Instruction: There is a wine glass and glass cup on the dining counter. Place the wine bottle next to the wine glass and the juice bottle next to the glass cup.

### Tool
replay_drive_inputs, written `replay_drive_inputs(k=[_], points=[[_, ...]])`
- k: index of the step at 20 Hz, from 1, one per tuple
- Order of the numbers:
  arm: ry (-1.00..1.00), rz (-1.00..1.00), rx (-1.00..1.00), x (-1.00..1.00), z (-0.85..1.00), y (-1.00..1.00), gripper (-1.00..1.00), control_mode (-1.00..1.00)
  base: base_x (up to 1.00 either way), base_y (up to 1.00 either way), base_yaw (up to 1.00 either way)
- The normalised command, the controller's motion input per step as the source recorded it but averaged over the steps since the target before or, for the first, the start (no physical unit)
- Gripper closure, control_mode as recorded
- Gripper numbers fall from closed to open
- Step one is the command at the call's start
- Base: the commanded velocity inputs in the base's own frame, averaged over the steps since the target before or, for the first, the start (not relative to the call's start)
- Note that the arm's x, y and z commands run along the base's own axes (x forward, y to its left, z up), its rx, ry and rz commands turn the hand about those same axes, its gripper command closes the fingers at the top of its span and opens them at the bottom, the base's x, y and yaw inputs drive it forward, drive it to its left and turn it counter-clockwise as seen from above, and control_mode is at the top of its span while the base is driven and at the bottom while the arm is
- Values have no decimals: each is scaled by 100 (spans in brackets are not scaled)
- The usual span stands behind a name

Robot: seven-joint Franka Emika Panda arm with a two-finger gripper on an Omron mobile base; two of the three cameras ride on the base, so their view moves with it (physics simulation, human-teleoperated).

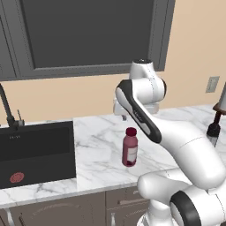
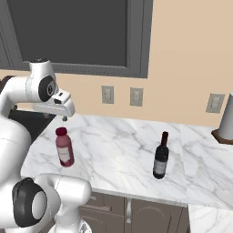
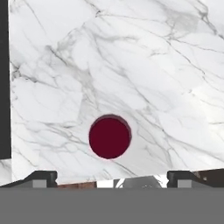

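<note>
Gripper spread wide above the juice bottle on the marble wall counter

The gripper (image 3: 112, 177) hangs with its jaws fully parted and nothing between them; in the hand view its two dark fingertips (image 3: 40, 177) stand at 7 and 5 o'clock of the juice bottle's (image 3: 110, 136) dark red cap, seen from straight above. In the right base view the gripper (image 2: 65, 117) is just above the juice bottle (image 2: 64, 147), at its 12 o'clock, not touching it. The bottle stands upright on the wall counter (image 2: 118, 150). The wine bottle (image 2: 161, 157) stands upright well apart at its 3 o'clock. In the left base view the sink (image 1: 37, 152) lies at 9 o'clock of the juice bottle (image 1: 129, 148).
</note>
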Motion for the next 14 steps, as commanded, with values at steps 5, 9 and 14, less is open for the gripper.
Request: replay_drive_inputs(k=[5, 9, 14], points=[[0, 0, 0, -10, -21, 0, -100, -100, 0, 0, 0], [9, 0, 0, 2, -31, 0, -100, -100, 0, 0, 0], [16, 0, 0, 24, -31, -2, -100, -100, 0, 0, 0]])
